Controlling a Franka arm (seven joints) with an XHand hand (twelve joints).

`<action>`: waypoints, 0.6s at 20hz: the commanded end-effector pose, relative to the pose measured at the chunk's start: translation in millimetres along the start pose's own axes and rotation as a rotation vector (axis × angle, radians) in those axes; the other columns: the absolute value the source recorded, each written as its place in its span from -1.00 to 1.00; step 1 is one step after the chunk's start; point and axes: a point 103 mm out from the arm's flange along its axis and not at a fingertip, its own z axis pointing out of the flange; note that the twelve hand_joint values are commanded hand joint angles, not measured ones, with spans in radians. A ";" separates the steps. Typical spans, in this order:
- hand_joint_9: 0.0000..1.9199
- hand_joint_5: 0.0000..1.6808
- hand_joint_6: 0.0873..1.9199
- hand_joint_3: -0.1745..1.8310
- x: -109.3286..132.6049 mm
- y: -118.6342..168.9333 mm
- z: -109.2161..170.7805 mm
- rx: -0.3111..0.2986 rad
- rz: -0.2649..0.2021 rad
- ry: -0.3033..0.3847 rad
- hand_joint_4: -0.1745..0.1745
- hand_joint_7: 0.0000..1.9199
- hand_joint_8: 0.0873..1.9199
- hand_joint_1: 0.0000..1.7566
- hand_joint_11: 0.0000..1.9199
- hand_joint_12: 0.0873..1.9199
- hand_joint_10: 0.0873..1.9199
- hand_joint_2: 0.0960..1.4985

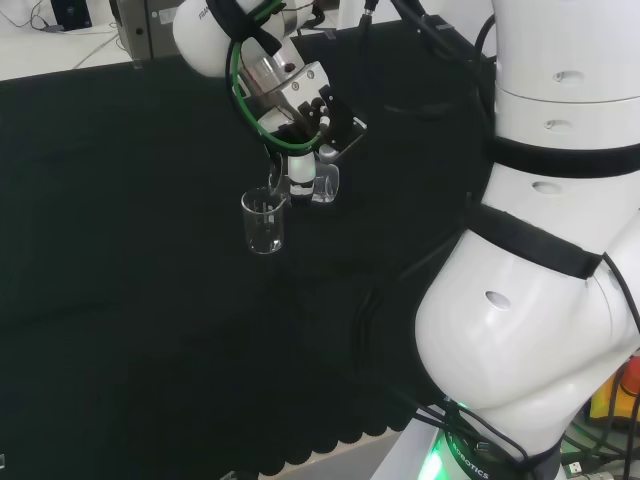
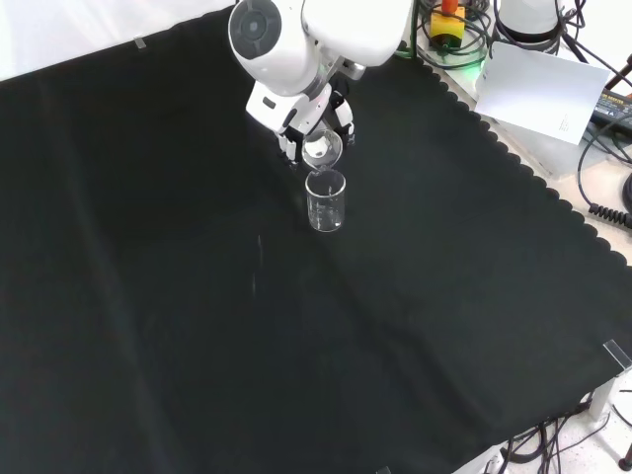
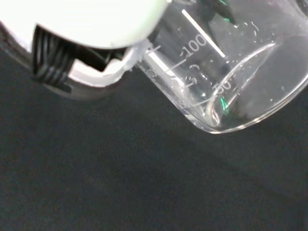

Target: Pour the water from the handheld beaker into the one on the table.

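The hand hangs over the black cloth with its fingers curled round a clear glass beaker, the handheld beaker, and that beaker is tipped over hard. In the head view it sits just to the right of the standing beaker and a touch higher, the two almost touching. The standing beaker is upright on the cloth, mouth up, and whether any water lies in it cannot be told from here. In the front view the hand comes in from above the standing beaker, tucked under the arm's white link with the round grey cap, and the handheld beaker shows its round opening tilted down right over the standing beaker's rim. The gap between lip and rim is very small; contact cannot be judged. Up close in the wrist view, the handheld beaker lies well over on its side, printed scale lines running across its wall, with droplets clinging inside the glass and a white finger pressed against it. Beyond the standing beaker, the cloth runs to a scalloped edge.
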 end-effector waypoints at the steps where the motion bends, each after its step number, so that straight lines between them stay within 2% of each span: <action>1: 0.88 0.73 -0.80 -0.22 1.6 -0.2 -1.6 0.013 0.005 -0.021 -1.00 0.59 -0.86 0.52 0.57 -0.56 -1.00 -0.25; 12: 0.89 0.73 -0.81 -0.23 6.8 1.5 -4.0 0.059 0.033 -0.076 -1.00 0.58 -0.87 0.52 0.58 -0.56 -1.00 -0.25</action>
